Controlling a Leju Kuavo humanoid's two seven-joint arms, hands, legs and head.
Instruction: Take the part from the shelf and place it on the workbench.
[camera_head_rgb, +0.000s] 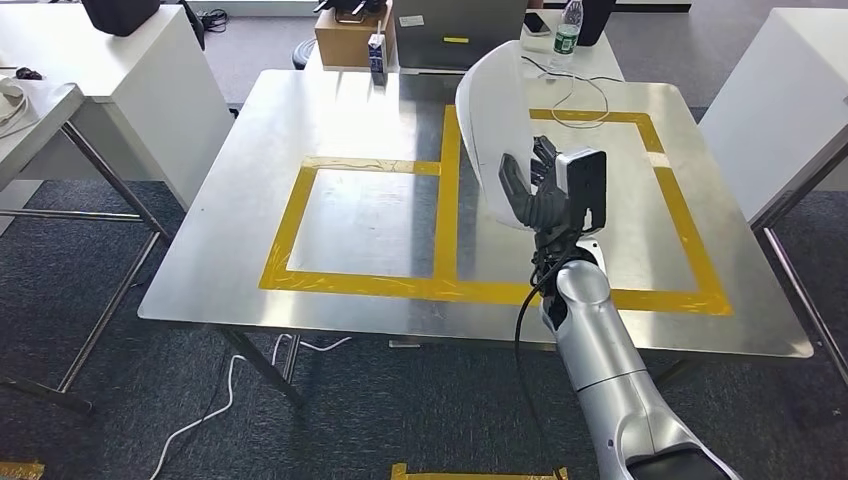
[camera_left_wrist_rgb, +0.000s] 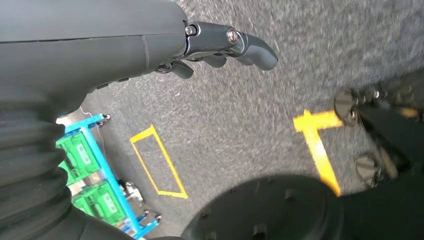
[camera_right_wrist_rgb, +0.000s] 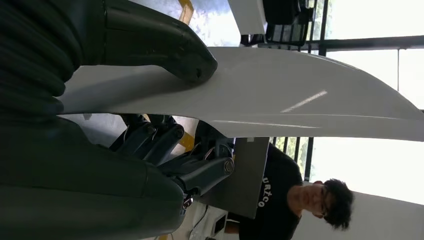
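At the bottom right of the head view, the silver right arm (camera_head_rgb: 610, 380) is seen coming up from the lower edge. Just above it, near the middle of the frame, the right hand (camera_head_rgb: 548, 195) is closed on the white curved part (camera_head_rgb: 495, 130). The part is held up on its edge, above the metal workbench (camera_head_rgb: 230, 250). In the right wrist view, the thumb (camera_right_wrist_rgb: 165, 45) is pressed on one face of the part (camera_right_wrist_rgb: 310, 100) and the dark fingers (camera_right_wrist_rgb: 160, 142) are curled against the other face.

The workbench top is marked with yellow tape (camera_head_rgb: 445, 215) in two boxes, side by side. The left box is bare and shiny. The part is held over the left part of the right box. The front edge of the workbench is seen just below the tape, and grey carpet lies under it. A white cable (camera_head_rgb: 220, 400) lies on the carpet at the lower left.

At the far edge of the workbench, at the top of the frame, a small carton (camera_head_rgb: 377, 55), a cardboard box (camera_head_rgb: 350, 40) and a water bottle (camera_head_rgb: 567, 30) are seen. White tables stand at the upper left and upper right.

In the left wrist view, the left hand (camera_left_wrist_rgb: 220, 47) is seen over the carpet with nothing in it and its fingers loosely spread. A blue rack with green boxes (camera_left_wrist_rgb: 95, 185) is seen at the lower left of that frame.

A person (camera_right_wrist_rgb: 300, 195) is seen behind the part in the right wrist view.
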